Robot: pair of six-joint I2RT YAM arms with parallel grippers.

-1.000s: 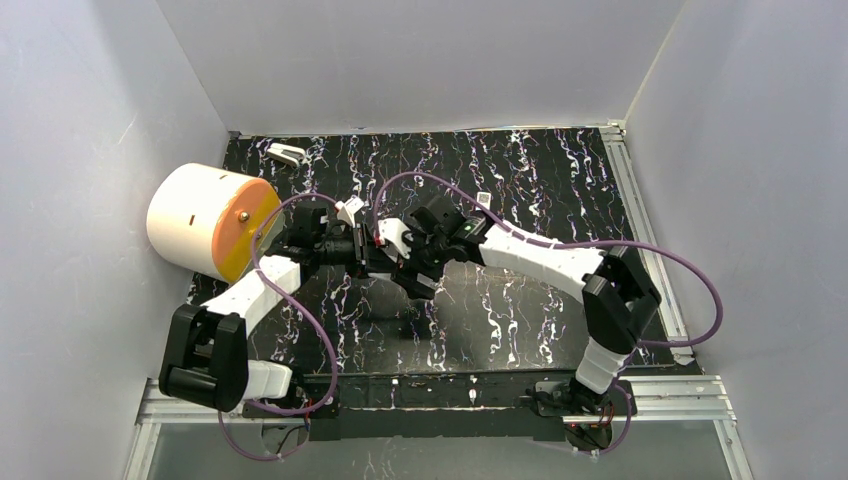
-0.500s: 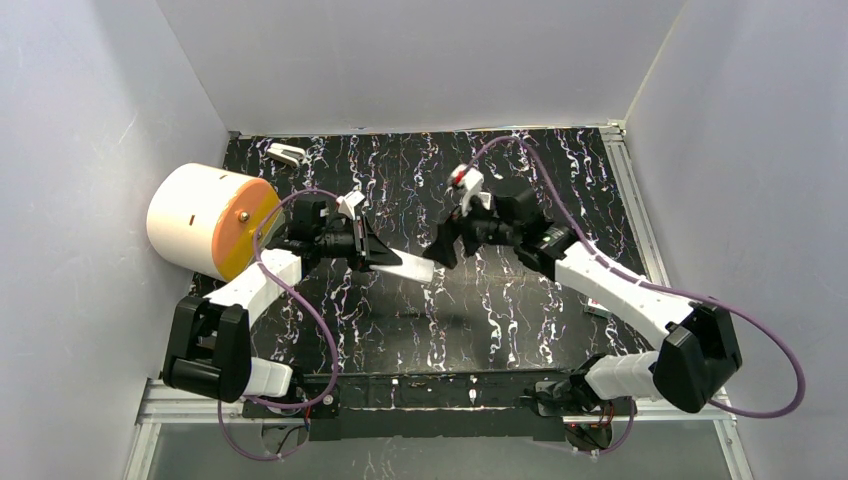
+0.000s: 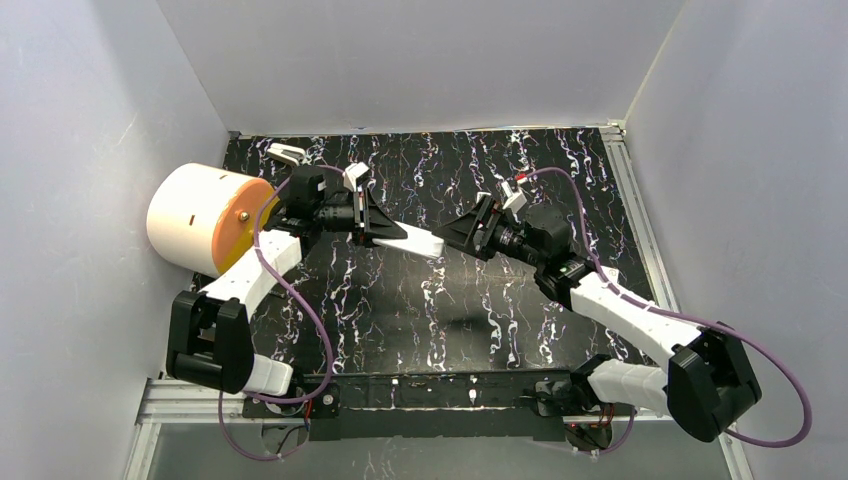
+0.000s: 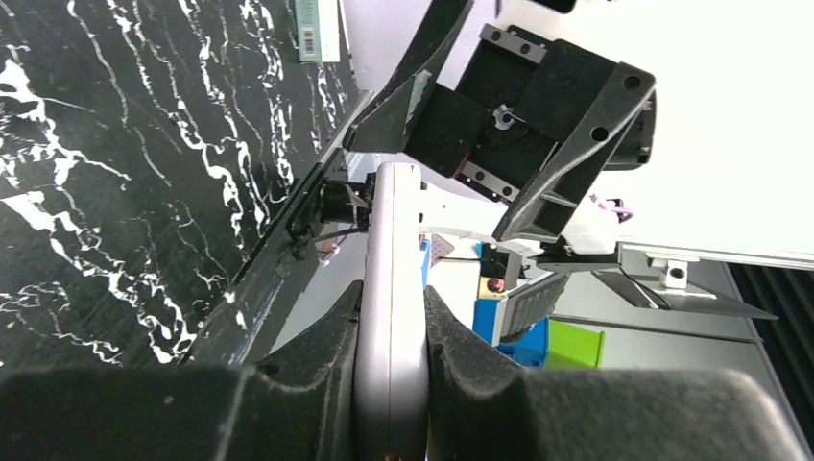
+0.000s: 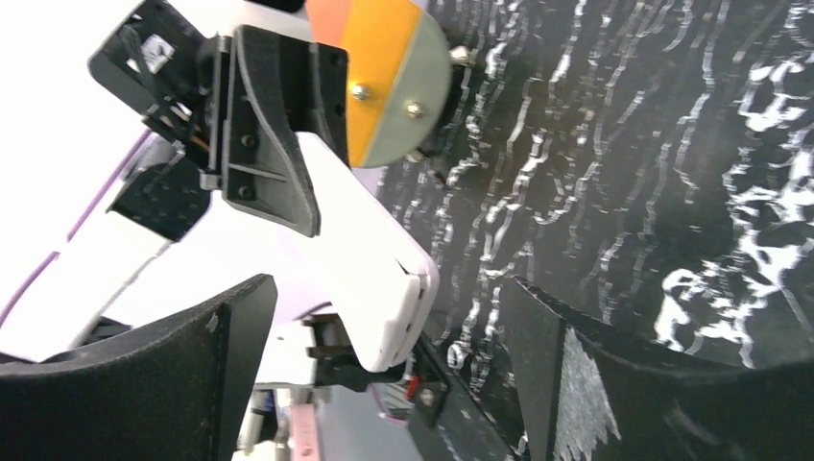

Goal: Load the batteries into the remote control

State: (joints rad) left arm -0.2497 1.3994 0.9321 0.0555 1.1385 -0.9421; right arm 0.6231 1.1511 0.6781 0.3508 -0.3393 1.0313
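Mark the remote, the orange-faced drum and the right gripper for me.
remote (image 3: 420, 241), top view, its free white end.
drum (image 3: 188, 215), top view, its white side wall.
right gripper (image 5: 392, 288), right wrist view, midway between its open fingertips, in front of the remote's end.

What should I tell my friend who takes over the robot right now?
Left pincer: shut on the white remote, holding it in the air over the table, free end aimed at the right arm.
Right pincer: open wide at the remote's free end, not gripping it.
No batteries show in any view.
Done: remote is off the table. Whether a battery is inside cannot be told.
Left: find the batteries and load them.
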